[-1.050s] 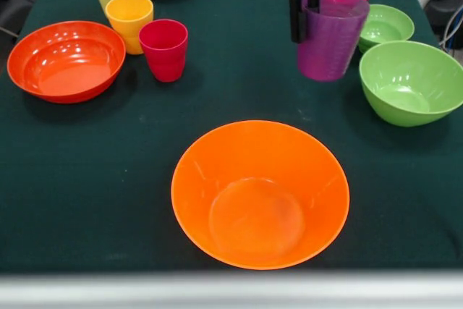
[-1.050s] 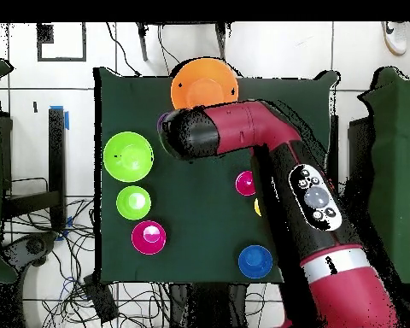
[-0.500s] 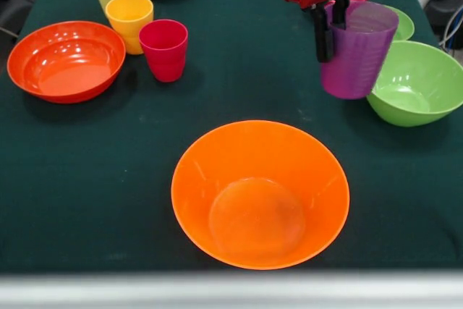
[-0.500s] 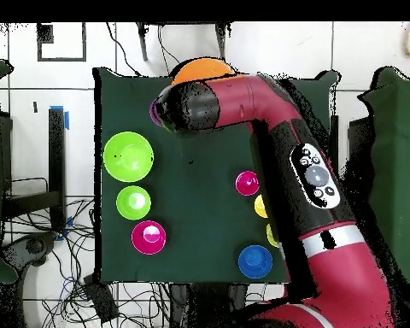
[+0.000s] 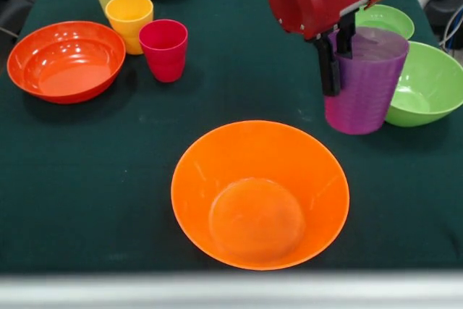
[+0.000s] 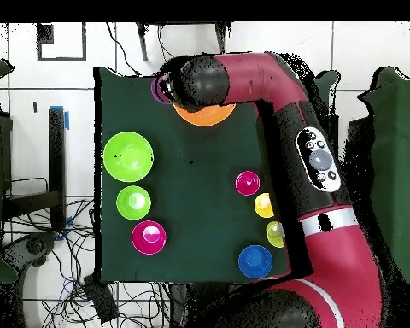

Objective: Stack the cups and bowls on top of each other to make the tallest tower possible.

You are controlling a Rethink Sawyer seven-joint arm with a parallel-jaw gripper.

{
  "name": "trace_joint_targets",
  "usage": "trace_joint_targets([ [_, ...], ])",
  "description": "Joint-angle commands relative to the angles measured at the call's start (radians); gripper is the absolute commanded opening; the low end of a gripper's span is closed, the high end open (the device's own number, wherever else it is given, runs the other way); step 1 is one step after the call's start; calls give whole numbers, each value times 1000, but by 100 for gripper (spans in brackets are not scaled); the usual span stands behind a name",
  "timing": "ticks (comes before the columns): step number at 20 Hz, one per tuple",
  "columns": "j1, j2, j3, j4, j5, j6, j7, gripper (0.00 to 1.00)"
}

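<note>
The gripper has one finger inside and one outside the translucent ribbed purple plastic cup, clamped on its rim. The cup hangs upright beside the large yellow-orange plastic bowl.

Glossy red arm, black joints

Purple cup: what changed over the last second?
The pincer carried the purple cup nearer the camera in the front view, toward the big orange bowl, one finger inside the rim throughout. The other bowls and cups stayed put.
</note>
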Motion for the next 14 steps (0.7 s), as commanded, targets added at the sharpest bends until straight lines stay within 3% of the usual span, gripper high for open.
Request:
trace_joint_targets([
  [1, 15, 98, 16, -148, -89, 158, -391, 0],
  [5, 14, 126, 5, -174, -101, 160, -423, 0],
  [14, -10, 120, -9, -116, -112, 108, -429, 0],
])
